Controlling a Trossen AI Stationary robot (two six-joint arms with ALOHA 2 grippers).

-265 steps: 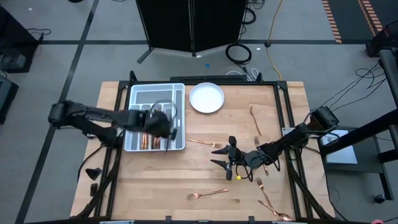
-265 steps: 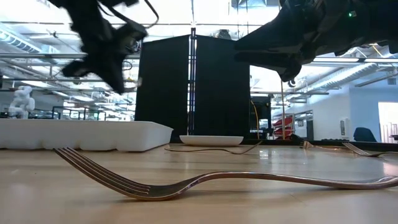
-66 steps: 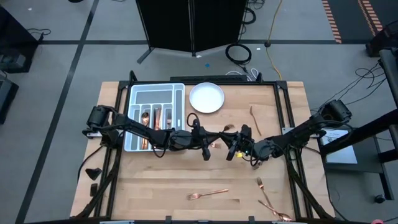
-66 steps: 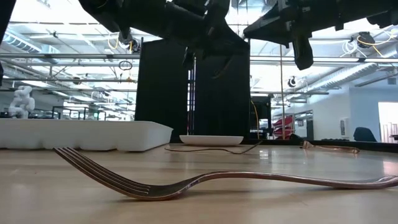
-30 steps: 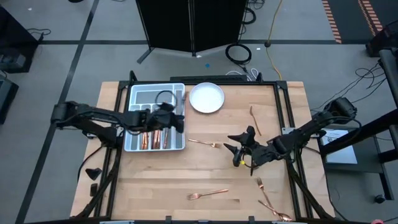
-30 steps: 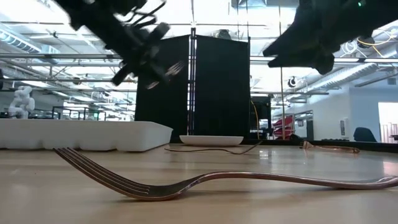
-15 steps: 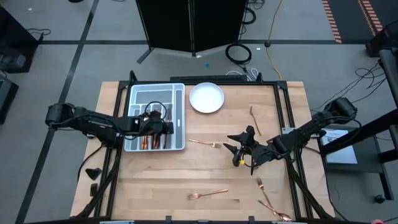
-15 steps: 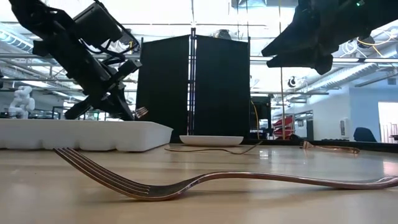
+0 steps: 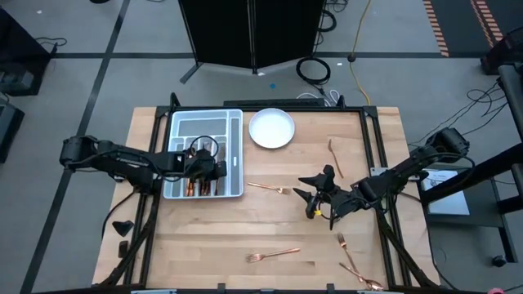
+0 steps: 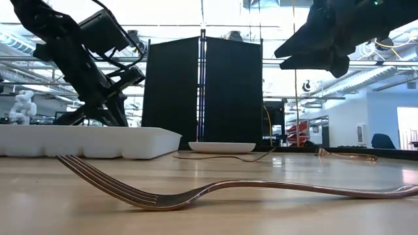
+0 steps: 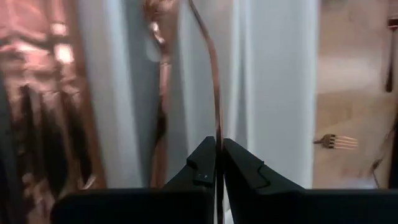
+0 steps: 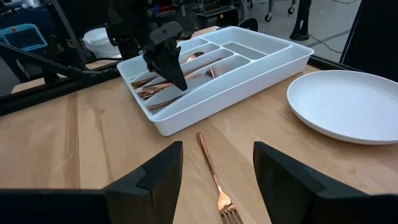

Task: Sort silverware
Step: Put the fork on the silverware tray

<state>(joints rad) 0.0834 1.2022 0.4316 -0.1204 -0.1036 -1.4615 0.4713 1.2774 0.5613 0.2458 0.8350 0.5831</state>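
Note:
My left gripper (image 9: 221, 170) reaches from the table's left side into the grey compartmented tray (image 9: 240, 155) and is shut on a copper fork (image 11: 211, 81). More copper silverware (image 9: 196, 184) lies in the tray's near compartments. My right gripper (image 9: 315, 201) hovers open right of the table's middle; its wrist view shows a fork (image 12: 214, 174) flat on the wood ahead of its spread fingers. Other forks (image 9: 274, 255) (image 9: 341, 243) lie loose near the front edge. My left gripper pinches the fork's slim handle (image 11: 217, 138) between its two fingertips; the handle shows edge-on there. The fingers slant down from the table's left and point along the handle. The fork runs forward from them, low over a tray compartment (image 11: 267, 93); whether it rests there I cannot tell.
A white round plate (image 9: 271, 128) stands right of the tray at the far edge. Further copper pieces lie at the right (image 9: 333, 155) and in the near right corner (image 9: 359, 276). Bare wood stretches between the tray and the near edge.
My left gripper has moved down and a little toward the table's left, into the tray, and has rolled about its own line. The fork has gone with it: its tines, once high above the tray wall in the low view, are now hidden behind that wall.

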